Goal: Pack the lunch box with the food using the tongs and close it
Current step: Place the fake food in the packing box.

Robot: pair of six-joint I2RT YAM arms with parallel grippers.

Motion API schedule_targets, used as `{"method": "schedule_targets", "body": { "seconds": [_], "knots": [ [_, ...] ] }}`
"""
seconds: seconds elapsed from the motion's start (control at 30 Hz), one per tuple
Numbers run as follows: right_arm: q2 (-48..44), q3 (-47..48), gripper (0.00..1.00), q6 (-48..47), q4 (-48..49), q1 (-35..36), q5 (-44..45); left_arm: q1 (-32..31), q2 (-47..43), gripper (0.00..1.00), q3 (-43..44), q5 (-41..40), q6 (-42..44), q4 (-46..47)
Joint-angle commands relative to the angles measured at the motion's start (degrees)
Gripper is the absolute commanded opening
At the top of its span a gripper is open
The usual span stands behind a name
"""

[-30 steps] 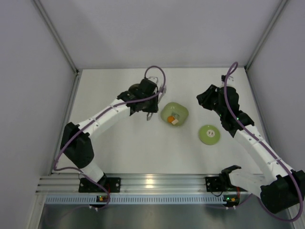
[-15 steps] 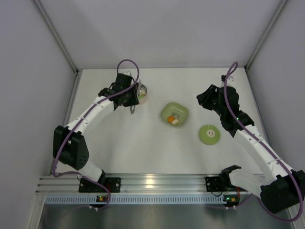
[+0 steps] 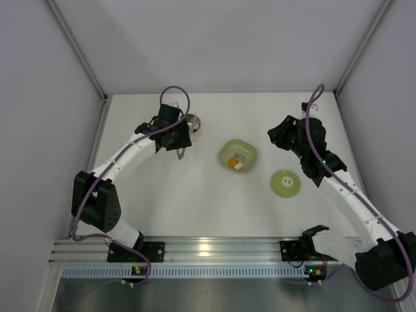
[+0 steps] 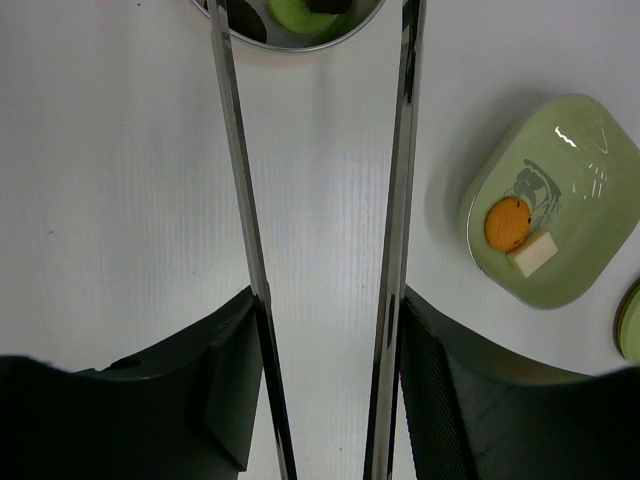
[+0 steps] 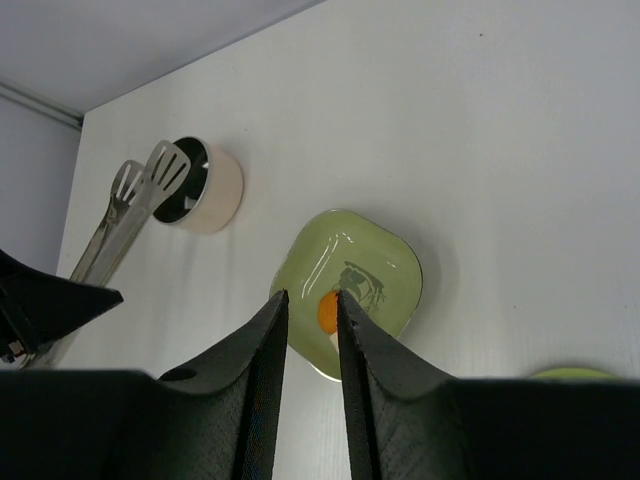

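Observation:
The cream lunch box (image 3: 195, 129) stands at the back left with its steel inside showing, and a light green disc (image 4: 295, 12) lies in it. My left gripper (image 3: 176, 138) is half open, holding the silver tongs (image 4: 241, 200), whose spread arms reach to the box (image 4: 290, 22). In the right wrist view the tongs' tips (image 5: 148, 180) hang over the box's rim (image 5: 212, 190). An orange piece (image 4: 508, 222) and a cream piece (image 4: 531, 254) lie in the green dish (image 3: 247, 151). The light-green lid (image 3: 285, 182) lies flat to the right. My right gripper (image 3: 283, 134) hovers right of the dish, slightly open, holding nothing.
The green dish (image 5: 385, 262) sits between the two arms. White walls enclose the table at the left, back and right. An aluminium rail with both arm bases (image 3: 208, 250) runs along the near edge.
The left arm swung the tongs from the green dish back left to the lunch box, and the tongs' arms have spread wider. The right arm has not moved.

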Motion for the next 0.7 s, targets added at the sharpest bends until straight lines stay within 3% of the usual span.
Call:
{"method": "schedule_targets", "body": {
  "seconds": [0.0, 0.27, 0.67],
  "knots": [
    [-0.9, 0.2, 0.26, -0.4, 0.4, 1.1, -0.2, 0.2, -3.3, 0.56, -0.1, 0.3, -0.4, 3.0],
    [-0.6, 0.5, 0.26, -0.5, 0.4, 1.1, -0.1, -1.7, -6.1, 0.53, 0.8, 5.8, 2.3, 4.1],
    [0.3, 1.3, 0.26, -0.5, 0.6, 1.1, -0.2, -21.1, -6.8, 0.53, 3.5, 3.4, 8.4, -3.0]
  ]
}}
